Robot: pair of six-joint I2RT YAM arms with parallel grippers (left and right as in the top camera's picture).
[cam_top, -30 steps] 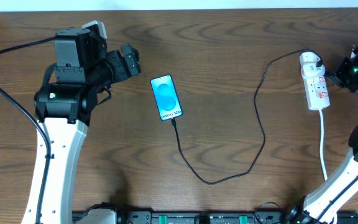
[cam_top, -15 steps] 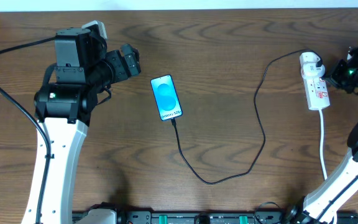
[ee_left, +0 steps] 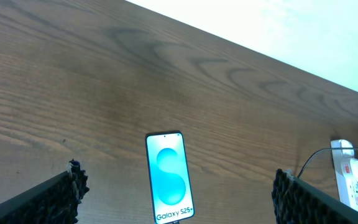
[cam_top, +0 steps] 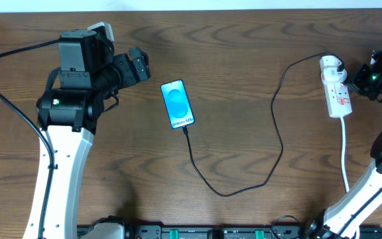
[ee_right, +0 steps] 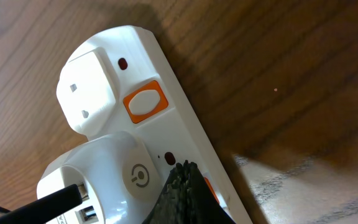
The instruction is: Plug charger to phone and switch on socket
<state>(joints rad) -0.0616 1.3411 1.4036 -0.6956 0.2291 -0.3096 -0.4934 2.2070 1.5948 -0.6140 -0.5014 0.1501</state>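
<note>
The phone lies flat mid-table with its blue screen lit, and also shows in the left wrist view. The black charger cable meets the phone's near end, loops right and runs up to the white adapter on the white socket strip. My left gripper is open and empty, hovering left of the phone. Its fingers stand wide apart. My right gripper is shut, with its tips on the strip at an orange switch beside the adapter.
A second orange switch and an empty outlet lie further along the strip. The strip's white cord runs toward the table's front edge. The white wall edge lies beyond the table's back.
My right gripper has shifted slightly left toward the strip. The left arm, phone and cable have not moved.
</note>
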